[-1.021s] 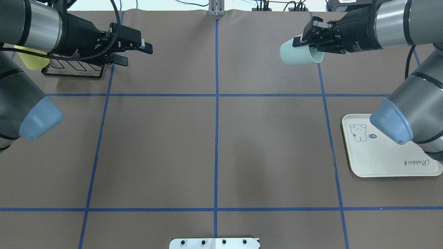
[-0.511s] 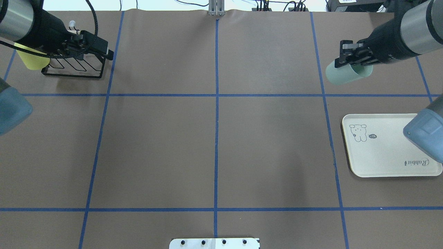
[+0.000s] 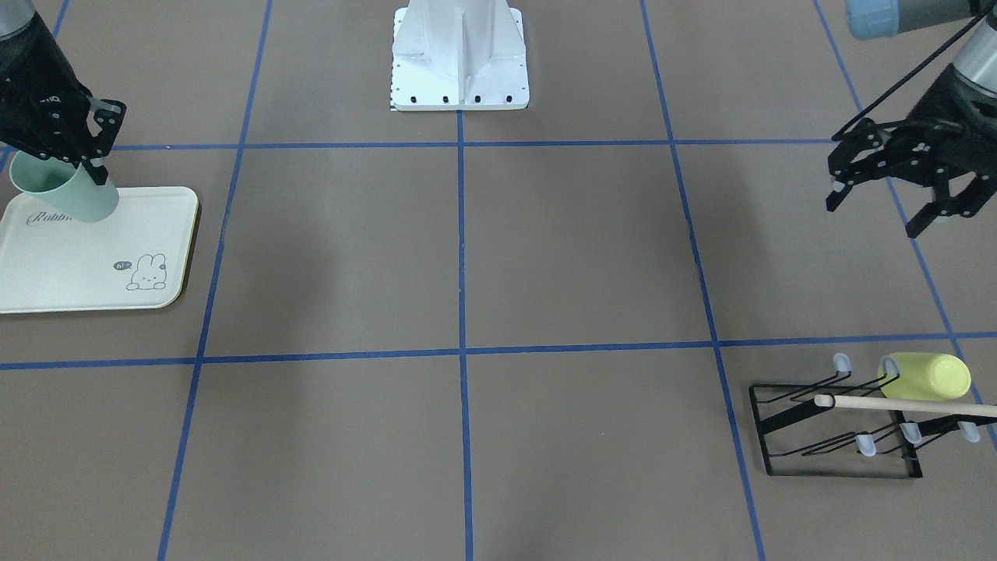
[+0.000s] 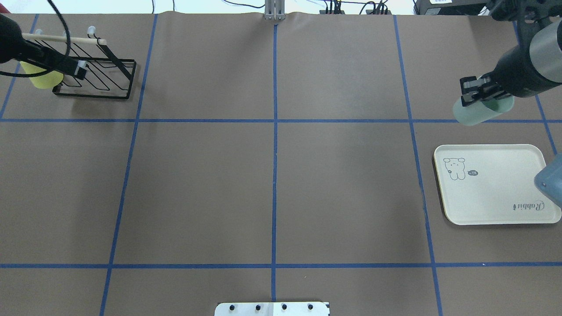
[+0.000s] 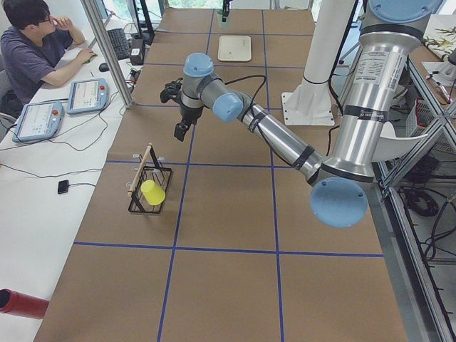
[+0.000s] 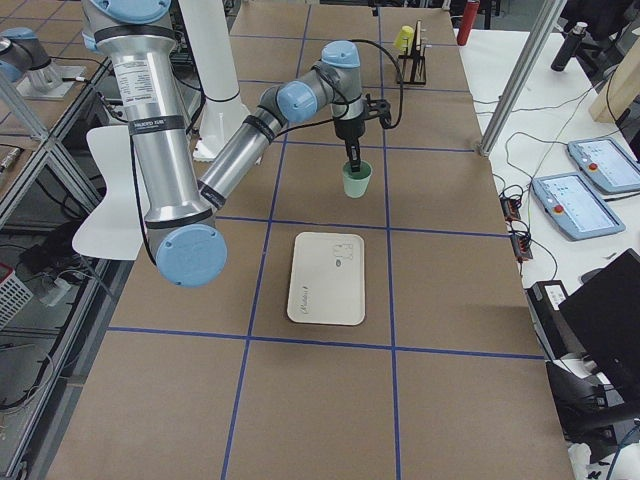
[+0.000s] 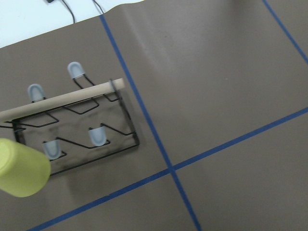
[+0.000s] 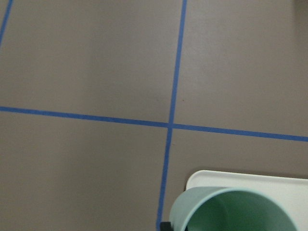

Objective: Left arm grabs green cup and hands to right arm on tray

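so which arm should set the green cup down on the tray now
Right. The right gripper grips the green cup by its rim, just short of the tray. The left gripper is open, empty, and across the table by the black rack.

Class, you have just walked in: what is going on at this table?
The right arm's claw grips the green cup by its rim and holds it in the air close to the tray, not yet set down. The left claw hangs open and empty above the table; a yellow cup is on the rack.
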`<state>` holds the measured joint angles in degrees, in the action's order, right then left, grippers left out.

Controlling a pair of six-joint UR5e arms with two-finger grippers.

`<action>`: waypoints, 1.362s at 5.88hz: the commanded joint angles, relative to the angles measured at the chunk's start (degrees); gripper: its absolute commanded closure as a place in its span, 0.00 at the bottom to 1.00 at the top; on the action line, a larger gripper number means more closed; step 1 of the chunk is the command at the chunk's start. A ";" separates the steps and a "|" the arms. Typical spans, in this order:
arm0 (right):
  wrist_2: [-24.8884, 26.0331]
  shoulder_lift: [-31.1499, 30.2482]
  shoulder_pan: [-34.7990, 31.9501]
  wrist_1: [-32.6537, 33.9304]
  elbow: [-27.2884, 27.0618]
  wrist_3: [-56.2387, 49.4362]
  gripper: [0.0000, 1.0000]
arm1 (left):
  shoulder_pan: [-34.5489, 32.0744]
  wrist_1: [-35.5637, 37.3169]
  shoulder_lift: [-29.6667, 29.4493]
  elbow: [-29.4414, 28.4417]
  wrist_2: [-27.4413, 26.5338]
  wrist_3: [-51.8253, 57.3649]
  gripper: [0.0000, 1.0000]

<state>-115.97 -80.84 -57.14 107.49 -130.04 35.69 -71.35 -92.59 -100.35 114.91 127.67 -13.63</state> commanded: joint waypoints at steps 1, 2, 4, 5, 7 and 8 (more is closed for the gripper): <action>0.13 -5.44 0.28 -2.78 -0.13 -2.20 1.00 | -5.53 5.91 2.52 -0.29 -0.22 11.73 0.00; 0.05 -11.91 0.37 -12.12 1.00 -2.12 1.00 | -8.17 5.93 4.27 -1.34 -0.57 15.61 0.00; 0.22 -18.89 1.94 -31.78 8.88 0.76 1.00 | -11.51 6.02 5.69 -7.91 -1.02 20.90 0.00; 3.53 -20.57 4.91 -41.21 14.06 5.04 1.00 | -11.88 6.11 5.78 -11.16 -0.67 21.01 0.00; 9.50 -21.11 12.28 -45.34 17.19 12.43 1.00 | -17.48 6.01 6.22 -17.85 -0.40 23.71 0.00; 13.19 -21.38 16.50 -46.48 17.27 17.00 1.00 | -19.07 6.02 7.18 -18.14 -0.31 23.73 0.00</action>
<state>-106.30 -101.92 -44.66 62.31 -113.13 48.43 -88.54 -86.73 -93.90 97.94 127.24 9.62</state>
